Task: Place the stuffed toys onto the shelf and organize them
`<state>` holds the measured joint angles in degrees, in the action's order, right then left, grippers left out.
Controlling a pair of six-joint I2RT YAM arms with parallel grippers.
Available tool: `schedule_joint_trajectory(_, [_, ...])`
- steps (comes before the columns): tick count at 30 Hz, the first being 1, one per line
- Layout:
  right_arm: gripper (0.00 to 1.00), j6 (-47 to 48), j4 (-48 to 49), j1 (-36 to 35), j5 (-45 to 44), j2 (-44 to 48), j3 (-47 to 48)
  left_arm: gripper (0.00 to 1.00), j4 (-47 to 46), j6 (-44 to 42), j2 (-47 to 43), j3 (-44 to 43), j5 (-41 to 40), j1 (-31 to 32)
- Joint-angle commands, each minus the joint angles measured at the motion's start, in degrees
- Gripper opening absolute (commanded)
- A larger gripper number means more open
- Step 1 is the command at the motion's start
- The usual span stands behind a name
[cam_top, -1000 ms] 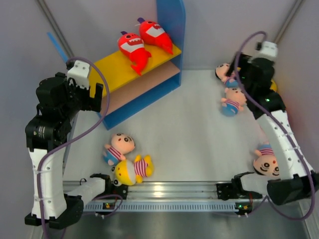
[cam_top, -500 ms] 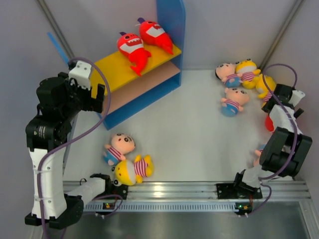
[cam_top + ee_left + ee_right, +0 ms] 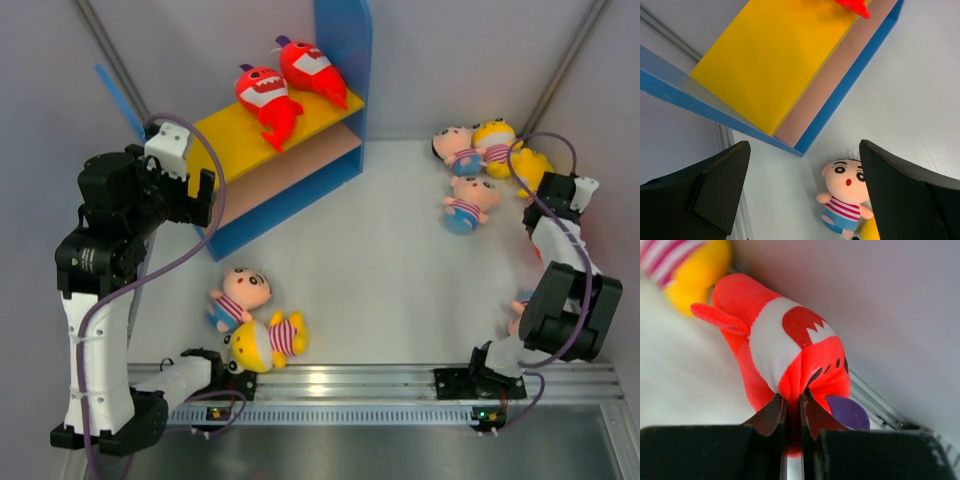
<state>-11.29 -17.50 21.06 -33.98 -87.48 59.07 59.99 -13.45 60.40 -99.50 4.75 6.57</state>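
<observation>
Over the last second the right arm has swung off the group of toys at the far right and folded back against the right wall. Its gripper (image 3: 792, 412) is now nearly closed, pinching a fold of a red plush shark with a white toothy mouth (image 3: 790, 355) that it is lifting off the white table (image 3: 400, 260) by that wall. The left arm has barely shifted. Its gripper (image 3: 195, 195) hangs spread wide and holding nothing, above the near left corner of the small two-tier shelf with blue side panels (image 3: 345, 40).

Two more red plush sharks (image 3: 265, 95) lie side by side on the shelf's yellow top board (image 3: 230, 135).

The remaining toys are on the table. A pink-faced doll in a striped shirt (image 3: 240, 295) touches a yellow doll in a striped shirt (image 3: 265, 340) near the left arm's base. At the far right, two pink-faced dolls (image 3: 468, 205) and two yellow dolls (image 3: 495, 135) lie close together, unmoved since the earlier frames.
</observation>
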Motion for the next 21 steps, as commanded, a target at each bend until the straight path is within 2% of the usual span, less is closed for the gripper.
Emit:
schedule_joint_trajectory(1, [0.00,14.85,12.63,-8.38,0.39,16.50,-1.23,0.96,-1.45,-0.35,0.68,0.71,4.99,0.02])
schedule_joint_trajectory(2, [0.00,17.76,14.92,-12.75,5.01,18.99,-1.50,0.96,-1.19,-0.35,0.77,0.71,6.48,0.02])
schedule_joint_trajectory(4, [0.00,26.29,17.05,-16.38,13.89,23.39,-1.41,0.97,-1.10,-0.17,1.03,0.71,7.20,0.02])
schedule_joint_trajectory(5, [0.00,29.19,20.10,-19.10,23.16,26.54,-1.33,0.98,-1.10,-0.17,1.03,0.71,7.29,0.02])
schedule_joint_trajectory(7, [0.00,39.29,18.74,-22.45,33.57,28.85,-0.01,0.99,-1.19,-0.17,1.03,0.71,7.37,0.02])
schedule_joint_trajectory(8, [0.00,47.16,14.03,-25.86,46.59,30.34,0.69,0.99,-1.19,0.00,1.03,0.54,7.64,-0.06])
schedule_joint_trajectory(10, [0.00,56.16,7.33,-29.65,59.32,31.14,2.71,0.99,-1.19,0.09,1.12,0.63,9.30,-0.06])
schedule_joint_trajectory(11, [0.00,64.64,-1.75,-33.94,69.56,30.36,6.20,0.99,-1.10,0.09,1.30,0.63,9.66,-0.06])
schedule_joint_trajectory(12, [0.00,67.25,-6.02,-36.41,72.10,28.96,9.02,0.99,-1.19,0.18,1.30,0.54,10.18,-0.06])
schedule_joint_trajectory(13, [0.00,69.28,-9.97,-42.18,73.17,25.03,12.09,0.99,-1.19,0.27,1.30,0.10,10.27,-0.06])
schedule_joint_trajectory(15, [0.00,78.32,-20.59,-47.84,74.93,20.97,19.37,0.99,-1.19,-0.08,0.95,-0.34,9.57,-0.06])
schedule_joint_trajectory(16, [0.00,81.22,-22.56,-52.13,75.98,17.73,20.81,0.99,-1.19,-0.34,0.95,-0.86,8.70,-0.06])
schedule_joint_trajectory(21, [0.00,92.65,-28.11,-59.54,83.01,6.47,32.32,0.99,-1.10,-1.84,0.16,0.71,12.02,-0.06])
